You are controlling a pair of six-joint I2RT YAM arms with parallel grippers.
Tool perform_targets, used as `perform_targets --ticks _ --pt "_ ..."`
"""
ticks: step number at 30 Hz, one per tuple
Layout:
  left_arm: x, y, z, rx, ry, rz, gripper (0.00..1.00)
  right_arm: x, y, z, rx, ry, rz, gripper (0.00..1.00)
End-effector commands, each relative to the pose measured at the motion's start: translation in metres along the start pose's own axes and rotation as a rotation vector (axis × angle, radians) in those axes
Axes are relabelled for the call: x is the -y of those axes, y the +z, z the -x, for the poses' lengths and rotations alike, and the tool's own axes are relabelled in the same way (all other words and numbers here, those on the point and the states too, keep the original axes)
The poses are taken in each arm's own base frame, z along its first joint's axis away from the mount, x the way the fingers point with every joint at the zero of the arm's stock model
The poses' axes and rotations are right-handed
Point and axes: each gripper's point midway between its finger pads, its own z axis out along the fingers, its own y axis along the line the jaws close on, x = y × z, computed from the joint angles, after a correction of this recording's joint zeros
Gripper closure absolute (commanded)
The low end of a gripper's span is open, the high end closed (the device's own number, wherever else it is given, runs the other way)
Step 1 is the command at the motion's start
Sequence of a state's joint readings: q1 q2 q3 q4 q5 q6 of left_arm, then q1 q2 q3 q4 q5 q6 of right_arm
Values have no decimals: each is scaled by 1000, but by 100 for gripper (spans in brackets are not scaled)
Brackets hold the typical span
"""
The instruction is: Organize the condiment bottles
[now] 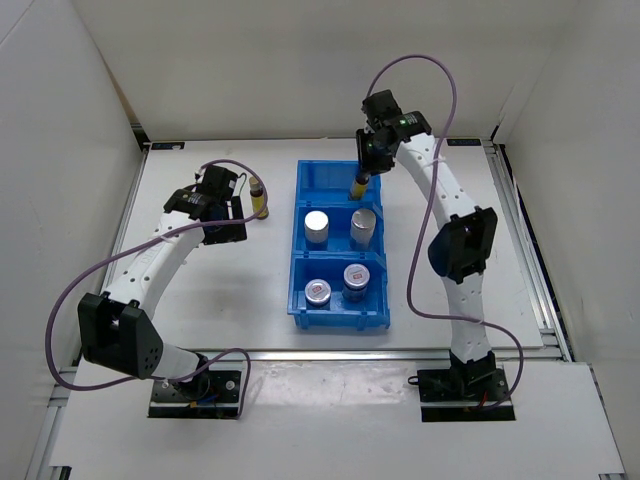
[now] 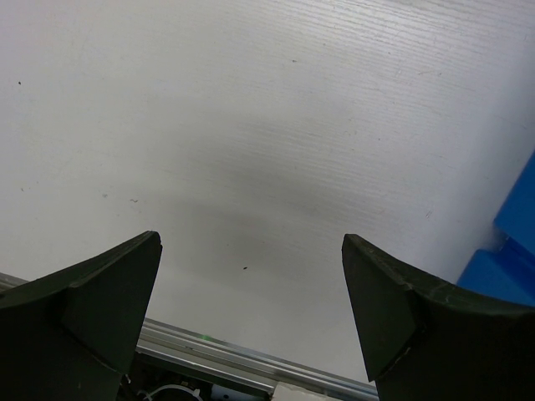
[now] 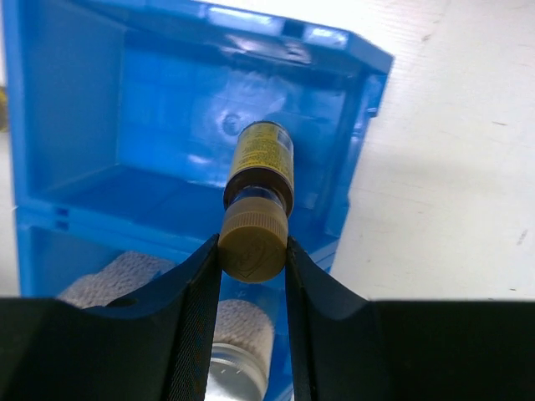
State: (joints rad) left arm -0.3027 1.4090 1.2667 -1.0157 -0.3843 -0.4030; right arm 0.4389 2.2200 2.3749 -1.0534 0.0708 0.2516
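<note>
Condiment bottles first: at the far left, the left gripper (image 2: 251, 246) hovers high over the white table (image 1: 250, 290), its jaws spread wide with nothing between them. Just beside it, a slim yellow bottle (image 1: 259, 198) stands on the table, between that gripper and the blue bin (image 1: 297, 260). The bin's near compartment holds two squat jars (image 1: 318, 292) and the middle one two silver-topped shakers (image 1: 317, 226), each pair side by side. Over the far compartment, the right gripper (image 3: 253, 242) pinches a second yellow bottle (image 3: 261, 159) by its tan cap (image 3: 252, 251), body hanging down inside. Whether it touches the floor, I cannot tell.
</note>
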Motion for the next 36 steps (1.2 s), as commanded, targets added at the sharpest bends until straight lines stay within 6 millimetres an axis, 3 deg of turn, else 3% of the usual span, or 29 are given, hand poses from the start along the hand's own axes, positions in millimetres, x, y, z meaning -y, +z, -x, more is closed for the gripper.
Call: perform_targets --ticks 1,8,11,12,14,15,17,18,20,21,23,24,25,27,28,29,30,31,32,33,34,35,36 --pt "1 -5 6 29 -10 -17 0 15 -3 18 59 -24 -72 96" --pt "4 -9 11 37 2 -43 0 22 24 2 -1 -36 -98 94" --pt "5 -13 18 56 4 -51 0 20 30 1 -5 -36 -89 86" --pt "5 -13 18 46 8 -47 0 20 30 1 -5 -36 -89 72" --pt "8 -14 22 50 5 -60 0 22 30 2 -3 -36 -98 53" --pt "12 -17 27 50 13 -74 0 22 30 2 -3 -36 -98 36" --pt "14 -22 44 71 -6 -89 0 26 19 7 24 -25 -128 23" --pt "16 -24 51 77 -19 -107 0 26 14 10 34 -24 -126 0" --pt "21 -26 64 83 -43 -127 0 25 -8 22 88 -20 -127 0" --pt "28 -37 80 118 -56 -168 0 27 -16 26 106 -18 -138 0" --pt "39 -34 94 117 -66 -190 0 26 -47 40 176 -1 -140 0" --pt "45 -42 111 152 -78 -218 0 25 -67 44 211 2 -131 0" --pt "53 -32 115 132 -71 -220 0 25 -77 44 223 3 -128 0" --pt "68 -23 131 128 -59 -250 0 24 -101 31 220 8 -122 0" --pt "70 -30 138 150 -65 -268 0 25 -107 24 214 8 -123 0" --pt "78 -17 139 124 -57 -268 0 27 -112 17 205 7 -125 0" --pt "83 -14 141 117 -55 -282 0 24 -133 13 237 15 -110 0" --pt "86 -14 149 132 -49 -287 0 27 -125 -7 182 18 -114 0" --pt "90 -2 148 110 -42 -279 0 27 -128 -18 165 27 -105 0" --pt "90 4 150 105 -34 -279 0 24 -144 -23 188 52 -78 0" --pt "92 6 155 112 -27 -281 1 19 -145 -31 179 43 -52 0" --pt "95 17 151 84 -19 -271 2 17 -146 -53 142 45 -39 0" --pt "97 22 152 78 -17 -269 4 18 -146 -59 140 63 -38 0"
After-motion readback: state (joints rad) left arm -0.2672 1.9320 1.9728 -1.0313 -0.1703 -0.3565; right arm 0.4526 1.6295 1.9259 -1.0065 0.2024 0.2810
